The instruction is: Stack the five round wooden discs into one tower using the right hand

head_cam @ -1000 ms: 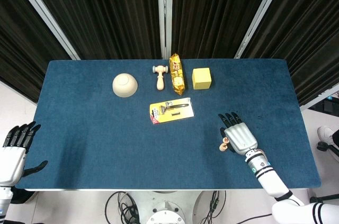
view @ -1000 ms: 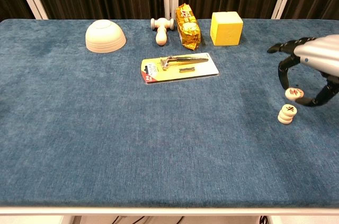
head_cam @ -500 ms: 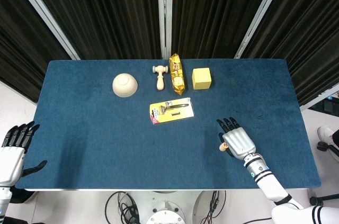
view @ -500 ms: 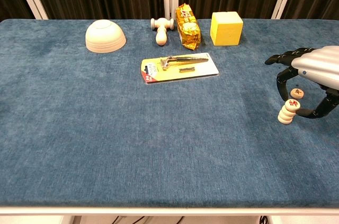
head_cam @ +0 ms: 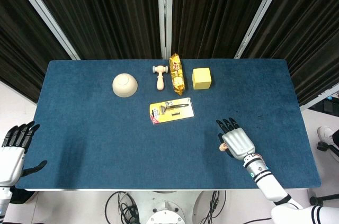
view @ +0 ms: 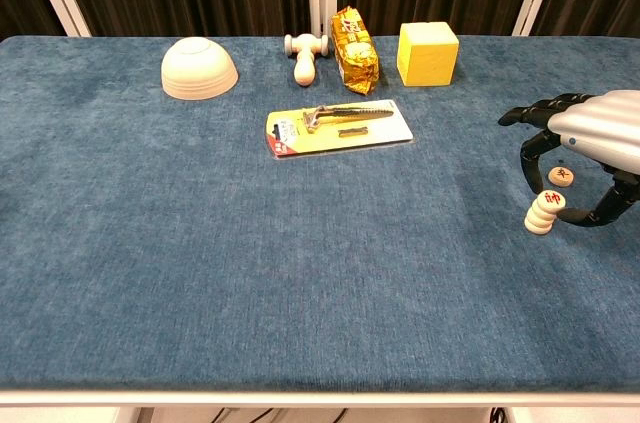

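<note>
A short stack of round wooden discs (view: 545,213) stands on the blue table (view: 300,273) right of its middle. One more disc (view: 561,176) with a dark mark lies flat just behind the stack. My right hand (view: 592,133) arches over both, one finger left of the stack and the thumb (view: 598,211) right of it, still pinching the top disc. In the head view the stack (head_cam: 223,148) peeks out at the left of the right hand (head_cam: 238,142). My left hand (head_cam: 13,149) hangs off the table's near left corner with its fingers apart.
Along the far side lie a cream bowl (view: 199,68), a wooden mallet (view: 305,55), a yellow snack bag (view: 354,36) and a yellow cube (view: 427,53). A carded razor (view: 338,126) lies mid-table. The table's right edge is well away from the stack.
A disc that my right hand held above the stack now sits on top of it. The hand has lowered and drawn slightly nearer. The loose disc behind has come into sight.
</note>
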